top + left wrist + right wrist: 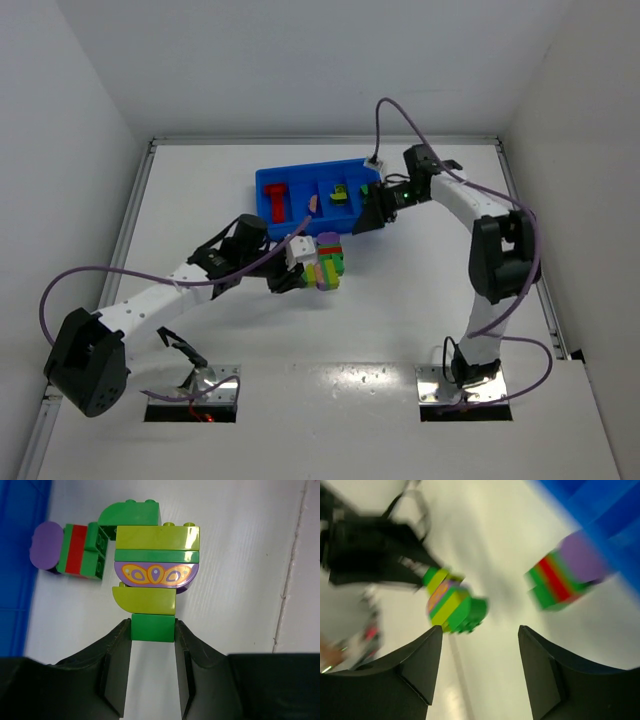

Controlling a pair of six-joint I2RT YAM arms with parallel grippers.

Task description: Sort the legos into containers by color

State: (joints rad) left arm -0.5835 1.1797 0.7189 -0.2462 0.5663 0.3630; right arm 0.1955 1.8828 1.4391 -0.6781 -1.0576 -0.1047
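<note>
White table (400,330) and bare white walls (60,120) enclose the work. Just near of the blue tray (268,185) at far centre, the left gripper (153,630) pinches the green end brick (153,624) of a mixed stack (156,555). It is light, rigid, glossy plastic and may snap apart, so flat sides suit best. The right gripper (480,635) hangs wide apart with nothing in it, by the tray's right end.

**Tally: one tray, two stacks**

One bright blue rectangular plastic tray (262,195) holds four visible pieces: one red plastic brick (278,200), one pink piece (312,205), one yellow-green piece (340,196), one green piece. Outside: two stacks. The tall stack (156,575) has six layers: three green, two yellow-green, one purple. The short stack (80,550) has four: two green, one red, one purple. At the tall stack's far end: one green curved brick (131,514).
</note>
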